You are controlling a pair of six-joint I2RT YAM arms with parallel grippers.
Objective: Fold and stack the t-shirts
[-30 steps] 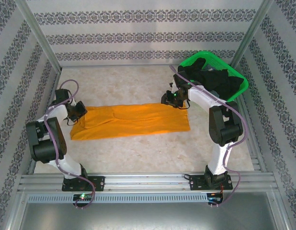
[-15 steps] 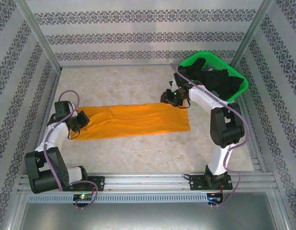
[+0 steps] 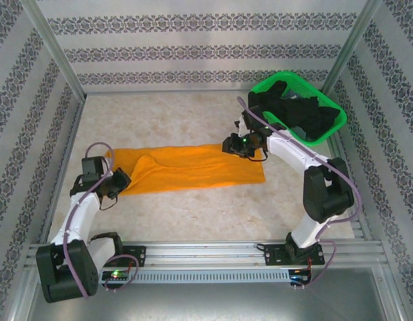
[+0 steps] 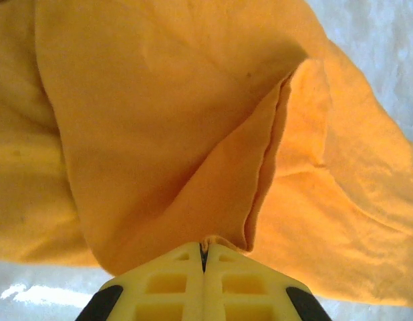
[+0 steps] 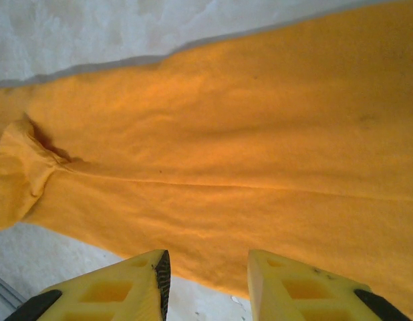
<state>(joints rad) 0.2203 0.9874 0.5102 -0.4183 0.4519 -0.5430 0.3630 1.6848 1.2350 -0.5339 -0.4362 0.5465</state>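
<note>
The orange t-shirt overruns my left wrist view's edges; its pinched fold vanishes between my left fingers. Black t-shirts heap in the basket, too tangled to count.

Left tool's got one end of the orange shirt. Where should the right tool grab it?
Probably the far edge at the shirt's right end, beneath the open right tool. Come straight down, straddling the edge: the cloth lies flat there, so only its edge offers a lip.

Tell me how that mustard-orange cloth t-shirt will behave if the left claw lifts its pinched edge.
Probably floppy: the mustard-orange cloth t-shirt humps and creases beside the shut left claw. Likely light: thin layers fold at that pinch. The rest would probably drag over the table.
</note>
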